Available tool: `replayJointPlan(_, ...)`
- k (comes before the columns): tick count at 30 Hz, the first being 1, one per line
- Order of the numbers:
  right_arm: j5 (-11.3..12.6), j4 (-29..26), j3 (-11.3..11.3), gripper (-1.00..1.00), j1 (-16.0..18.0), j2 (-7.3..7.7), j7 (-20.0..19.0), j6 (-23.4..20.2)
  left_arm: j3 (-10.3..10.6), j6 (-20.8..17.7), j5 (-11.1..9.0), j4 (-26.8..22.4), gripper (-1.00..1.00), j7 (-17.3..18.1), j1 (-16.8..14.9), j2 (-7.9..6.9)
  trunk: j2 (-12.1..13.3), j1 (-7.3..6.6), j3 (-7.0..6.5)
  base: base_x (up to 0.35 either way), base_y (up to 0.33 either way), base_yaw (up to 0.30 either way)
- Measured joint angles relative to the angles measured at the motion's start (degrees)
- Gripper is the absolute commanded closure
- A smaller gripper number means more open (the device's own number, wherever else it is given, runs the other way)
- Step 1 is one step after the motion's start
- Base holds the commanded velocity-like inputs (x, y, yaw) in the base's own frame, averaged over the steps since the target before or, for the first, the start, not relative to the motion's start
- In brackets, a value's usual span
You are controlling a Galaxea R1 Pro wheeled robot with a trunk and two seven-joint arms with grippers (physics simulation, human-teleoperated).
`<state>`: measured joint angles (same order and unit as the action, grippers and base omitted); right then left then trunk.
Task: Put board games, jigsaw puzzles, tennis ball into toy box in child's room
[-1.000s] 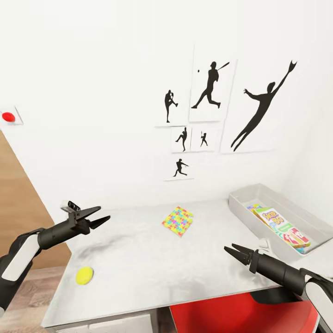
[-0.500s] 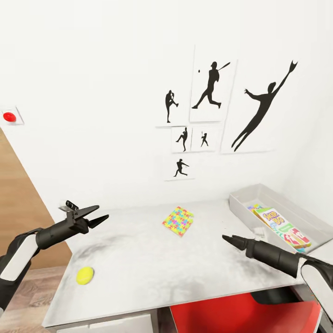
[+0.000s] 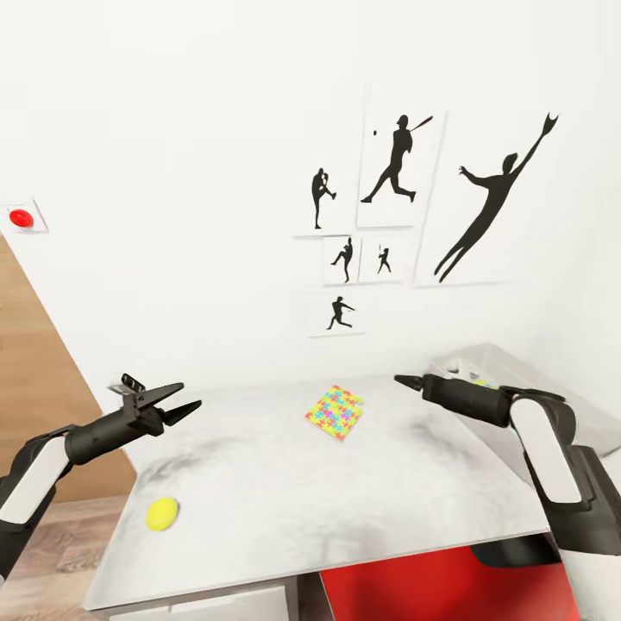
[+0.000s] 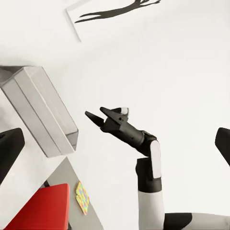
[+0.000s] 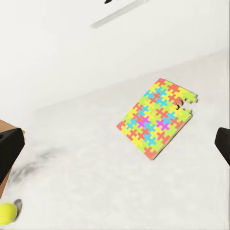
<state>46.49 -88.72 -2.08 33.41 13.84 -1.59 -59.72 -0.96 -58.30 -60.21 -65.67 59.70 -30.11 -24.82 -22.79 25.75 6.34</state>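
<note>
A colourful jigsaw puzzle (image 3: 335,412) (image 5: 158,117) lies flat near the far middle of the white table (image 3: 285,500). The yellow tennis ball (image 3: 161,514) (image 5: 7,213) rests near the table's front left corner. At the far right stands the grey toy box (image 3: 496,354) (image 4: 43,115), partly hidden behind my right arm. My right gripper (image 3: 407,380) (image 4: 98,115) hovers open, just right of the puzzle and above the table. My left gripper (image 3: 177,399) hangs open over the table's left edge, well above the ball. Both hold nothing.
Black baseball silhouette posters (image 3: 397,172) hang on the white wall behind the table. A red chair seat (image 3: 431,586) sits under the table's front edge. A wooden panel (image 3: 34,405) stands at the left, and a red button (image 3: 21,218) is on the wall.
My right arm has swung from the table's front right up and toward the far side, ending beside the puzzle and in front of the toy box. The left arm has barely moved.
</note>
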Motion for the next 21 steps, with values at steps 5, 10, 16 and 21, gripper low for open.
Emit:
replayJointPlan(5,-0.1,0.2,0.1,-1.00,0.3,-0.18,1.5,0.0,0.0,0.0,0.0,0.0,-1.00,0.0,0.0,-0.07,0.0,0.00,0.00,0.000,0.261,0.000)
replayJointPlan(10,-0.3,0.2,0.2,-1.00,0.3,-0.21,1.8,0.0,0.0,0.0,0.0,0.1,-1.00,0.0,0.0,-0.11,0.0,0.00,0.00,0.000,0.285,0.000)
replayJointPlan(16,-0.4,0.2,0.3,-1.00,0.3,-0.22,1.9,0.0,0.0,0.0,0.0,0.1,-1.00,0.0,0.0,-0.13,0.0,-0.02,0.00,0.096,0.269,0.001)
replayJointPlan(21,-0.5,0.2,0.3,-1.00,0.3,-0.23,1.9,0.0,0.0,0.0,0.0,0.2,-1.00,0.0,0.0,-0.14,0.0,-0.03,0.00,0.244,0.136,0.101)
